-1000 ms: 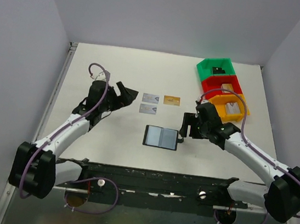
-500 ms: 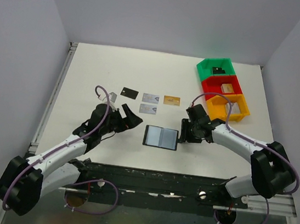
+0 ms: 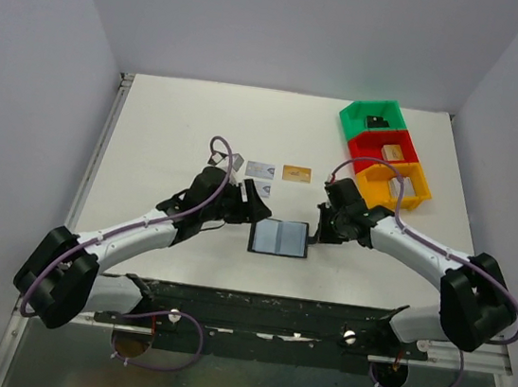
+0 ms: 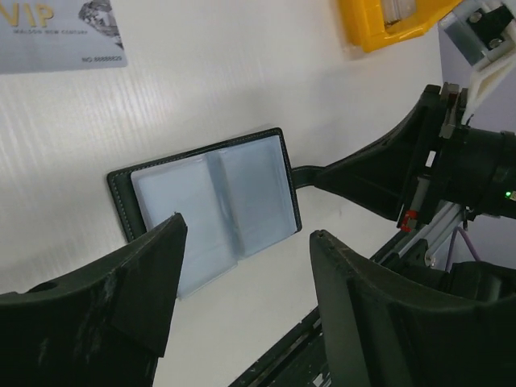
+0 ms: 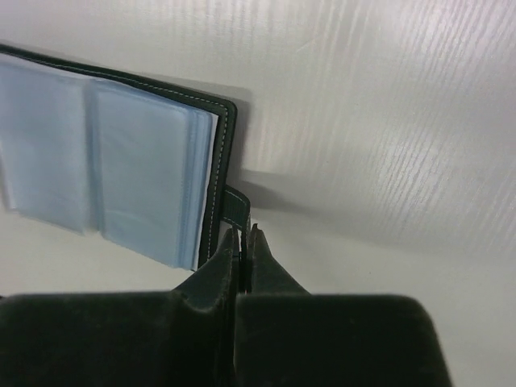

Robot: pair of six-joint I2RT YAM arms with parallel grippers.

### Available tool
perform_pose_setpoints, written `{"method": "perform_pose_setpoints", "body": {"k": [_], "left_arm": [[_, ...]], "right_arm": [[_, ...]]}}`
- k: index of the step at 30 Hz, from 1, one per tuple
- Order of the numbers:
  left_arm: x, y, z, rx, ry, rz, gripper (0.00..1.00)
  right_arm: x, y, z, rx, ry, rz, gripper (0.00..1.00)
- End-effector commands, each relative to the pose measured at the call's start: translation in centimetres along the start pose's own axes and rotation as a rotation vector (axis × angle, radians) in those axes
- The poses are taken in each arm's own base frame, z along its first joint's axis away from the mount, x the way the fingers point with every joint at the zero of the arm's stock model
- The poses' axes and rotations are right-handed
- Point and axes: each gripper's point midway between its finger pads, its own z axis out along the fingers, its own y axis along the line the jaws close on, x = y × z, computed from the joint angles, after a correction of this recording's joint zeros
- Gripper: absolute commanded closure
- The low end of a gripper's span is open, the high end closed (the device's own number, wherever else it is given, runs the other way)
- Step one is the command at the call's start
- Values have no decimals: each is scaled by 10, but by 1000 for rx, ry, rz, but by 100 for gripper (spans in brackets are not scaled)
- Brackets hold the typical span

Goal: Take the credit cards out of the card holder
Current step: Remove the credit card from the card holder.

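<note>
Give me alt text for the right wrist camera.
The right claw is shut on the tip of the strap tab of the card holder, which lies open on the white table, its blue-grey pockets facing up.

black card holder (image 3: 279,238), gold card (image 3: 296,173), green bin (image 3: 351,122)

The left arm (image 3: 139,235) stretches forward and inward from its base, sharply bent at a raised elbow, and the right arm (image 3: 414,247) mirrors it, so the two wrists face each other. The left gripper (image 4: 246,242) tilts downward with its fingers spread wide apart. The right gripper (image 5: 242,235) points leftward, low, its jaws pressed together at the tips.
</note>
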Motion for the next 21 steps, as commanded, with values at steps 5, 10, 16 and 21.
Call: {"method": "perform_pose_setpoints", "body": {"k": [5, 10, 16, 21], "left_arm": [[19, -19, 27, 21, 122, 105, 33], [33, -27, 45, 5, 190, 159, 28], [46, -30, 60, -17, 252, 200, 28], [52, -26, 67, -33, 275, 215, 30]], "right_arm": [[-14, 28, -40, -194, -99, -120, 100], [-14, 38, -47, -252, -100, -134, 100], [-16, 46, -48, -298, -109, -133, 100], [-16, 44, -46, -282, -106, -132, 100]]}}
